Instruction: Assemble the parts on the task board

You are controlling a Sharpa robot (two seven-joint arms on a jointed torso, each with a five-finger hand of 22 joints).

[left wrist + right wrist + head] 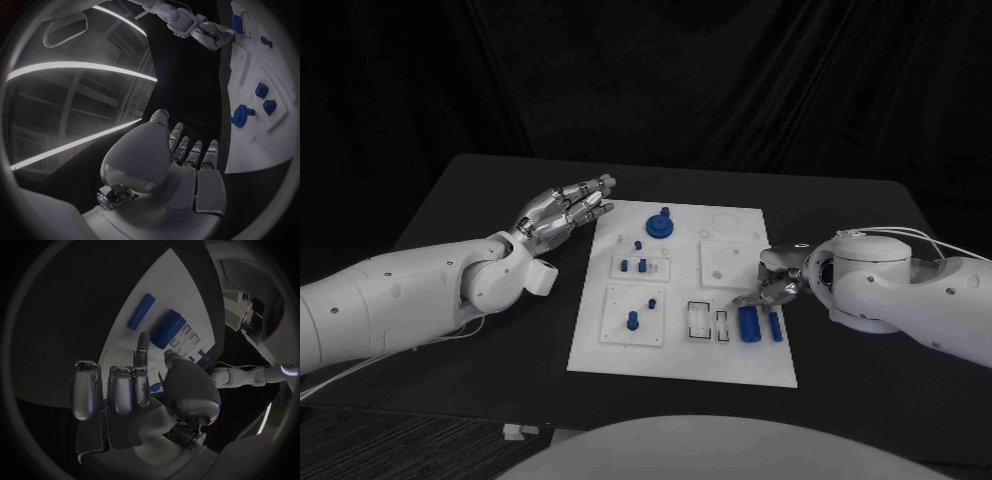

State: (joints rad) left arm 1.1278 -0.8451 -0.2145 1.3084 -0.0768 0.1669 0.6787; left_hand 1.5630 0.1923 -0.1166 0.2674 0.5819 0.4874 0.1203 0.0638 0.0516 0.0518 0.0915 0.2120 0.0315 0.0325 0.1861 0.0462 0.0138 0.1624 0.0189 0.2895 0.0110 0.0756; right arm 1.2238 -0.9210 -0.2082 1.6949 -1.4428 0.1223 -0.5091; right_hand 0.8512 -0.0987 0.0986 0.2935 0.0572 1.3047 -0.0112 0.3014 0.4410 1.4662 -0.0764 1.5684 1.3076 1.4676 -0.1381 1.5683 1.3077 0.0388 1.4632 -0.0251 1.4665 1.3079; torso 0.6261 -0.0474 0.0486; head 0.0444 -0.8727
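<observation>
Nearest us, the task board (682,360) lies mid-table. The right hand (779,282) hovers over the board's right edge beside two blue cylinders (759,325); its wrist view reveals slack, empty fingers (142,347). The left hand (567,212), fingers straight and empty, hangs off the board's far-left corner.

Matt white task board (733,365) with smooth blue plastic-looking parts (749,326) on a matt black table (488,200), plus glossy silvery metallic-looking hands (564,213).
</observation>
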